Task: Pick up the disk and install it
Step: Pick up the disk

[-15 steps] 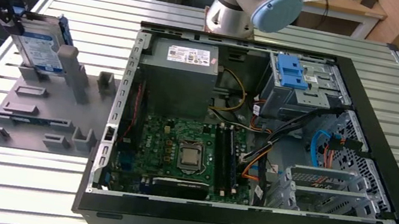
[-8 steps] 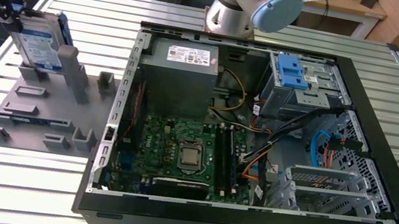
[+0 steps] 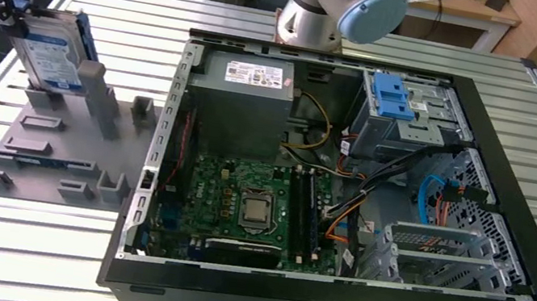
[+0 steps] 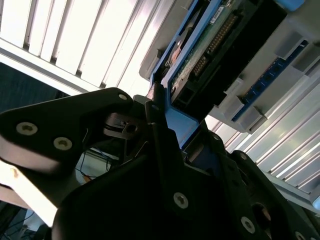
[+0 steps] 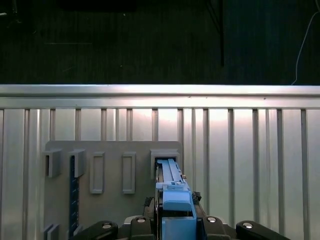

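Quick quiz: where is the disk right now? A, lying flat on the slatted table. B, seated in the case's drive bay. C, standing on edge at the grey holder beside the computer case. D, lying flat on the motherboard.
C: in the exterior view the disk stands on edge at the grey holder, outside the computer case, with the pincer closed on its upper end.

On the exterior view's left, your gripper [image 3: 16,12] holds the disk [image 3: 52,57] by its top edge. The disk stands up, leaning a little, with its low end by the posts of the grey rack [image 3: 43,162]. The rack lies on the metal table [image 3: 2,237]. Beside it sits the open computer case [image 3: 515,241]. Inside you see a grey box [image 3: 242,113], a green board [image 3: 230,185] and a blue clip [image 3: 392,97].
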You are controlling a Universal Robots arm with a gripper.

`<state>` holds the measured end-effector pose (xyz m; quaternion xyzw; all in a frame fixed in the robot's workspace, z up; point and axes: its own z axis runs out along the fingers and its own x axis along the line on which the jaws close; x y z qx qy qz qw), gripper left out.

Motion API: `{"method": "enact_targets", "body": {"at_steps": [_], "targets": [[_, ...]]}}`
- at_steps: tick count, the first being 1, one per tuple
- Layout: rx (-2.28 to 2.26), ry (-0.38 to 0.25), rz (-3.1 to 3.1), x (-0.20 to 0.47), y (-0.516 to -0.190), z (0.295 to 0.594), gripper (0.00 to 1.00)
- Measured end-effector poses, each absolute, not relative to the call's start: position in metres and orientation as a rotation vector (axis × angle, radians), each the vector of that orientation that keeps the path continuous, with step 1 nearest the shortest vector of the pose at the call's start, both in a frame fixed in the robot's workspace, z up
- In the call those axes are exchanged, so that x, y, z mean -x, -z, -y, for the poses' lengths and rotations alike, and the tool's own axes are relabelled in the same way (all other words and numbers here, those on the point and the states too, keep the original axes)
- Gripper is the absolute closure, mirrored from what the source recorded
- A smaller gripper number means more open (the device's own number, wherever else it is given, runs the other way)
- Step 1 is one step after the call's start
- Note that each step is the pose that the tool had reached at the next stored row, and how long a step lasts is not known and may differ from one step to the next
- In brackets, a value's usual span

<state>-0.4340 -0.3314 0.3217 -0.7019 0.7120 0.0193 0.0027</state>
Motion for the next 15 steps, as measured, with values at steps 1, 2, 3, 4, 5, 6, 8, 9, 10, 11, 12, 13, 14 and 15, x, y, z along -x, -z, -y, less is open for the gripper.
{"method": "enact_targets", "body": {"at_steps": [1, 2, 3, 4, 5, 6, 8, 9, 10, 11, 12, 13, 14, 15], "targets": [[2.201, -0.061, -2.233, 0.434, -0.323, 0.331, 0.64], [2.201, -0.06, -2.233, 0.434, -0.324, 0.331, 0.64], [2.201, -0.061, -2.233, 0.434, -0.325, 0.331, 0.64], [2.201, -0.061, -2.233, 0.434, -0.326, 0.331, 0.64], [2.201, -0.061, -2.233, 0.434, -0.327, 0.331, 0.64], [2.201, -0.061, -2.233, 0.434, -0.328, 0.331, 0.64], [2.201, -0.061, -2.233, 0.434, -0.33, 0.331, 0.64], [2.201, -0.061, -2.233, 0.434, -0.331, 0.331, 0.64], [2.201, -0.061, -2.233, 0.434, -0.331, 0.331, 0.64], [2.201, -0.061, -2.233, 0.434, -0.332, 0.331, 0.64], [2.201, -0.061, -2.233, 0.434, -0.333, 0.331, 0.64], [2.201, -0.061, -2.233, 0.434, -0.333, 0.331, 0.64], [2.201, -0.061, -2.233, 0.434, -0.334, 0.331, 0.64], [2.201, -0.06, -2.233, 0.434, -0.335, 0.331, 0.64]]}}
